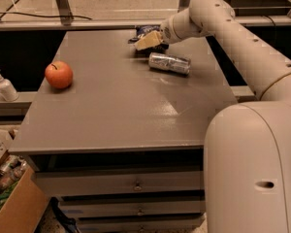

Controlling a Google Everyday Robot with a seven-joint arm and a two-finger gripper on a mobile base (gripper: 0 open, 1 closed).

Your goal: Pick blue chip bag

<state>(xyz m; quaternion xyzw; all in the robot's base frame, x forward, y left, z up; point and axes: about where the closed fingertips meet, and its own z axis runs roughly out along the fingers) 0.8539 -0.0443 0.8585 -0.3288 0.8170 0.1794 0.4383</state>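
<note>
Grey-brown and faintly glossy, the desk (116, 110) fills the middle of the camera view, its flat top catching a pale patch of reflected light toward the right. Under the top, a stack of shallow drawers (136, 183) with small metal pulls runs down to the floor. At the far edge of the desk lies the blue chip bag (144, 30), dark and crinkled, only partly in sight because the tan hand (144, 41) sits directly over its near side, low to the surface; whether the hand is released or clenched on the bag cannot be told from here. Just beside the hand, nearer the camera and to the right, a shiny silver can (169, 63) lies on its side, apart from the bag. Well away on the left half of the desk stands a red apple (58, 74), stem up. The cream arm (233, 42) sweeps in from the right, and the rounded robot body (252, 169) blocks the lower right corner. Left of the desk, a white pump bottle (4, 85) stands on a lower ledge, and an open cardboard box (14, 198) of clutter sits on the floor below. Beyond the desk, metal frame posts (62, 4) rise from a speckled floor where a dark cable (39, 16) trails.
</note>
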